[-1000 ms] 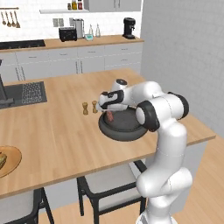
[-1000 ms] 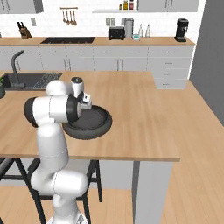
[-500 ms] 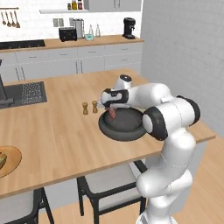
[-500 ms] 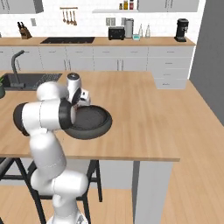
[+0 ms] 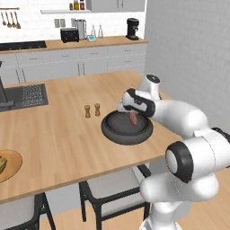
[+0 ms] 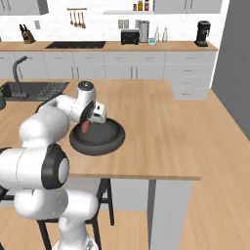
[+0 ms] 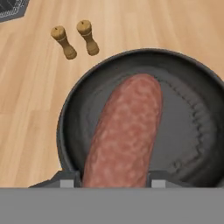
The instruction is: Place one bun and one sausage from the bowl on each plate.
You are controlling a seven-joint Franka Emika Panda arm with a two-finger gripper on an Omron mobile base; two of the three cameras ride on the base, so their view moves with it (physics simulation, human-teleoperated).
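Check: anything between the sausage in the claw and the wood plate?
Nothing visible. The claw holds the sausage over the bowl. In the left base view bare counter runs to the plate at the left edge; the two shakers stand farther back, off that line.

From the left base view you look forward and down from behind the arm's left, the arm rising at lower right. The right base view mirrors this from behind its right, the arm at lower left. Both stand well back and share the wooden counter (image 5: 67, 134), the bowl (image 5: 127, 130) (image 6: 97, 139) and the rear kitchen wall. The hand view sits close above the bowl (image 7: 70, 118), looking along the gripper (image 7: 114, 183), with two wooden shakers (image 7: 74, 39) beyond the rim.
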